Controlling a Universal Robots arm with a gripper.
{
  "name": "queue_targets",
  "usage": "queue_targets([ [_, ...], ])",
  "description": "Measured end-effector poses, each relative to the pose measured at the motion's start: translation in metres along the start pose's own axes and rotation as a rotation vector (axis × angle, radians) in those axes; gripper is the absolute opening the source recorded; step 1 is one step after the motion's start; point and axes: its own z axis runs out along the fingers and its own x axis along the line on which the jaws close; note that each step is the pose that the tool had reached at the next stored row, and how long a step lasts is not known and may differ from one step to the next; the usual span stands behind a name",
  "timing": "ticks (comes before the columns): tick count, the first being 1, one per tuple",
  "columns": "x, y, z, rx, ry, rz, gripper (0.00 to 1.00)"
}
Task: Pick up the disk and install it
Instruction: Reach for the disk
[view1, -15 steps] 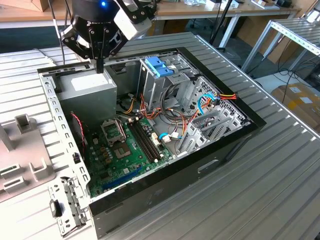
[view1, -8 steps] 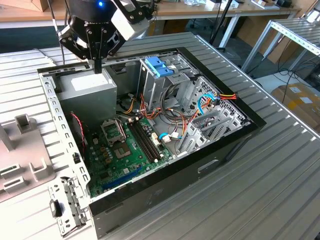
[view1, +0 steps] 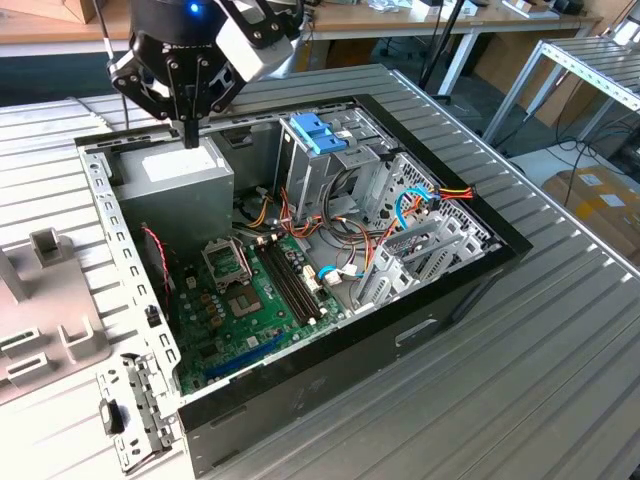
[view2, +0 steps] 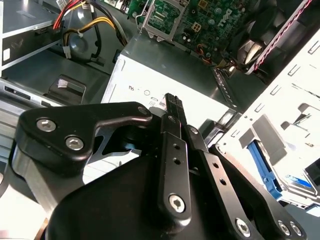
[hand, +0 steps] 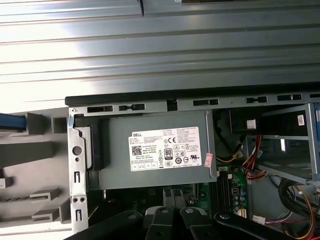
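Barely begun, judging by positions. Exterior view: black tool (view1: 190, 132) poised above big grey power-supply box (view1: 185, 185) inside open black computer case (view1: 300, 400) on ribbed metal worktop (view1: 560, 400). Second wrist view: tool (view2: 172, 102) with tips pressed together, pinching nothing; flat dark-grey disk (view2: 261, 162) with blue plastic end piece lying outside perforated case wall (view2: 250, 132), untouched. First wrist view: disk's blue end (hand: 10, 122) beside case. Pickup and installation both outstanding.

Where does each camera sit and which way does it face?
Exterior view: off the arm, looking down into the open computer case; the gripper hangs over the power supply.
First wrist view: on the arm, facing down at the power supply's label; gripper links show.
Second wrist view: looks along the gripper's fingers toward the power supply.
Shared: the power supply.
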Motion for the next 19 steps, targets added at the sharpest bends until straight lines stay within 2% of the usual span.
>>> queue_targets([
  [19, 0.0112, -0.0008, -0.0003, 0.0000, 0.0000, 0.000, 0.11],
])
